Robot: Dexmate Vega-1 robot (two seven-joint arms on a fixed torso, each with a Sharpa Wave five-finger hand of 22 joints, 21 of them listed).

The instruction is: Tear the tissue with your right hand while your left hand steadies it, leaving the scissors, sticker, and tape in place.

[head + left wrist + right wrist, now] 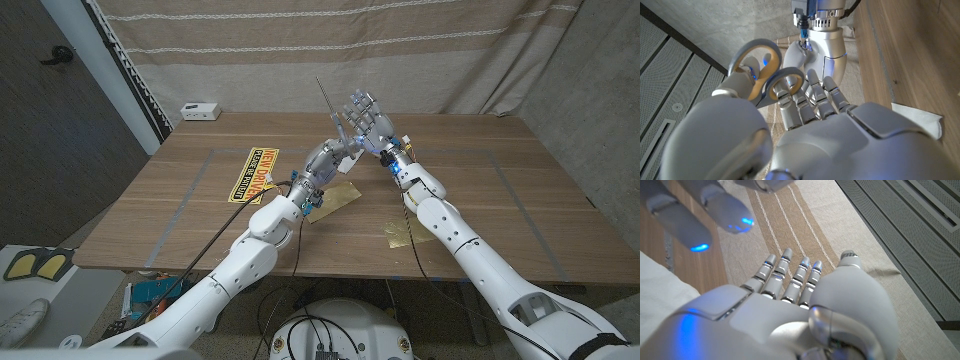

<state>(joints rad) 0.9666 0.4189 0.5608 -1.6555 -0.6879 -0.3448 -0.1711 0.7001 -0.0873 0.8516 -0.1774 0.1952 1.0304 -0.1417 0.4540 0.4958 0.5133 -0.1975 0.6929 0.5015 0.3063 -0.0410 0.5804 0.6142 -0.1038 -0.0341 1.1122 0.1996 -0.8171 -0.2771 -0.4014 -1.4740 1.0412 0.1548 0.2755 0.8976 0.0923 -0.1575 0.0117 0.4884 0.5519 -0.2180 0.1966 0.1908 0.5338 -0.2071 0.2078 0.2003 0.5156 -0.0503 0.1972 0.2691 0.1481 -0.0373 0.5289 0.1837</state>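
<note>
My left hand (335, 157) is raised above the table's middle and holds the scissors (322, 100), blades pointing up. In the left wrist view its fingers (805, 102) pass through the grey, yellow-lined scissor handles (760, 70). My right hand (371, 124) is lifted just right of it, fingers spread and holding nothing; the right wrist view shows its fingers (790, 272) stretched out. The tissue (337, 196) lies on the table below both hands, also seen as a pale tissue corner (920, 119) and pale tissue edge (660, 297). The yellow sticker (252, 172) lies to the left.
A small tan piece (400, 233) lies on the wooden table (480, 190) under my right forearm; I cannot tell what it is. A white box (200, 110) sits at the far left corner. A striped curtain (400, 50) hangs behind the table.
</note>
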